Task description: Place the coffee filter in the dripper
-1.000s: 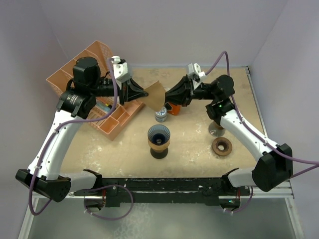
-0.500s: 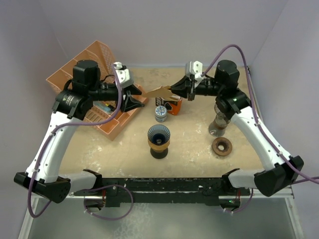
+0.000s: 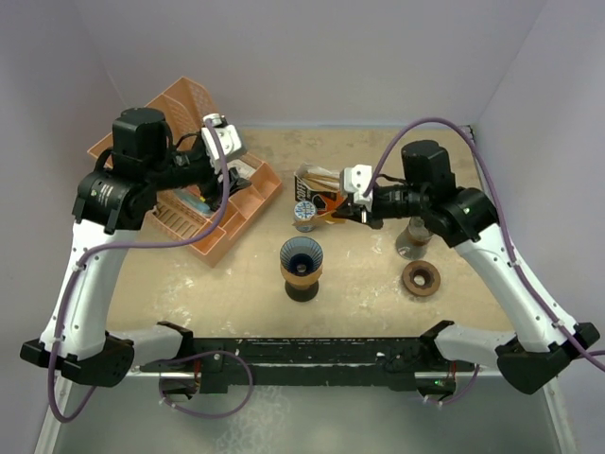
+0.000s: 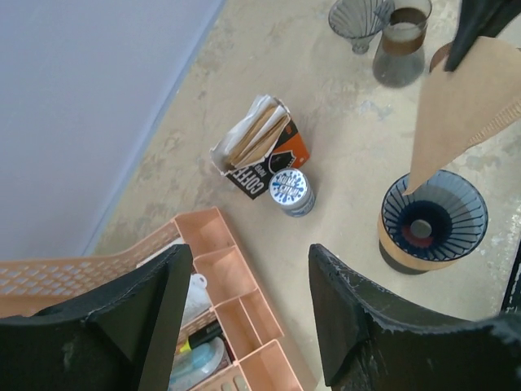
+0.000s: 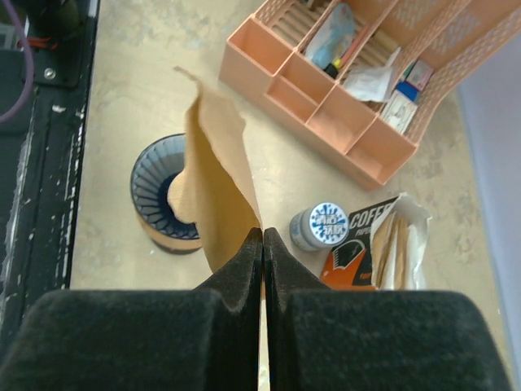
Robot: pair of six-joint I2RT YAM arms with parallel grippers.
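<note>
- Right wrist view: right gripper [image 5: 262,236] has its fingers pressed together on one edge of the brown paper coffee filter [image 5: 216,183]. The filter is partly opened and hangs from the grip.
- Filter position: in the air, above and just beside the dripper [image 5: 160,195], on its far side. Its free end overlaps the dripper rim in both wrist views. Cannot tell whether the paper touches the rim. It is not seated in the cone.
- Dripper: dark ribbed cone on a tan base, upright on the table [image 3: 359,284], nothing inside it.
- Left gripper [image 4: 244,273]: jaws well apart, nothing between them. It hangs over the orange organiser tray [image 5: 244,59], well apart from the dripper, to its far left.
- Just beyond the dripper: a small can with a blue-and-white lid [image 4: 291,191]. Touching it on the far side is an opened filter box [image 4: 260,151] with more brown filters standing in it.
- Right of the dripper: a glass carafe [image 4: 399,45] with a brown band, and nearer the arm bases a brown ring [image 3: 421,278] flat on the table.
- Tray compartments hold small packets and pens, too small to identify.
</note>
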